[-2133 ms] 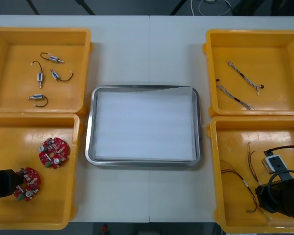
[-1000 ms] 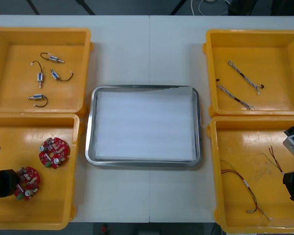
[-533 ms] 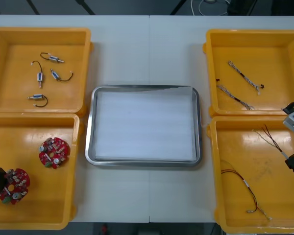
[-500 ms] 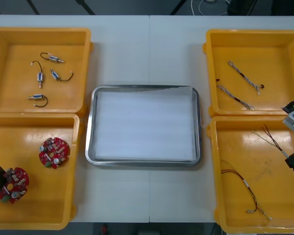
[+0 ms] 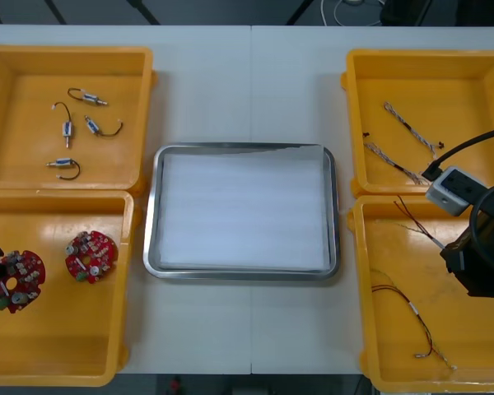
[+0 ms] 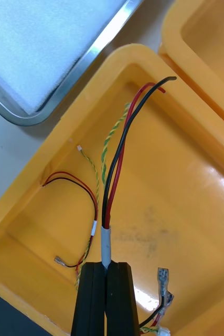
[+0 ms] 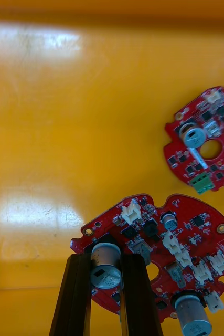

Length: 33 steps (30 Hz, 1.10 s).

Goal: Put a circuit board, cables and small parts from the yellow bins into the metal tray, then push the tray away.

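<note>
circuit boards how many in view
2, both in the near left yellow bin: one board in the left gripper, other board loose beside it. Right gripper holds a cable over the near right bin.

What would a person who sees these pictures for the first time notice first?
The left gripper, over the near left yellow bin, has its jaws shut on a round red circuit board. The right gripper, over the near right bin, holds a red, black and yellow cable. The metal tray lies between the bins.

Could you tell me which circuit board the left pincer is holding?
The outer circuit board, farther from the metal tray, in the left pincer; the inner circuit board lies free.
</note>
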Available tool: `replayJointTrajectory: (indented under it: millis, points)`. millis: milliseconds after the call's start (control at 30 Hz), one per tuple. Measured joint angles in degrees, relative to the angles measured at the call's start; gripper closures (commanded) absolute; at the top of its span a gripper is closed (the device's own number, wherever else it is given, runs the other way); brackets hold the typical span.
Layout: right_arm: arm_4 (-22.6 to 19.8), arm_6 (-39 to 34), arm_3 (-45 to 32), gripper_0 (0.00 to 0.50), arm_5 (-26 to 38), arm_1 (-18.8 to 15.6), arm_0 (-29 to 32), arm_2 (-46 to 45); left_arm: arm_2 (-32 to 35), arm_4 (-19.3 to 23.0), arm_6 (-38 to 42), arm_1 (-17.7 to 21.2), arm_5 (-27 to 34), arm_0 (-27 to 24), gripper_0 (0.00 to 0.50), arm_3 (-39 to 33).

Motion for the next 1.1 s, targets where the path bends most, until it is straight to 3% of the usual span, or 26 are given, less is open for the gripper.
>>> replayJointTrajectory:
  millis: [200,467,867,1100]
  points:
    - [0.0,-0.1,0.0,0.500,0.0,-2.4,-2.4,3.6,-0.5,1.6,3.9,1.7,4.5,-7.0,0.500,-0.6]
    - [1.4,-0.1,-0.1,0.500,0.0,-3.5,-2.9,3.8,-6.7,2.9,19.5,3.1,6.5,-16.5,0.500,-1.4]
    - [2.2,-0.1,-0.3,0.500,0.0,-3.5,-3.2,3.8,-19.3,3.4,21.3,3.1,8.2,-28.1,0.500,-3.1]
    - [2.2,-0.1,-0.3,0.500,0.0,-3.5,-3.3,3.8,-26.7,3.1,30.0,3.0,8.3,-33.7,0.500,-3.6]
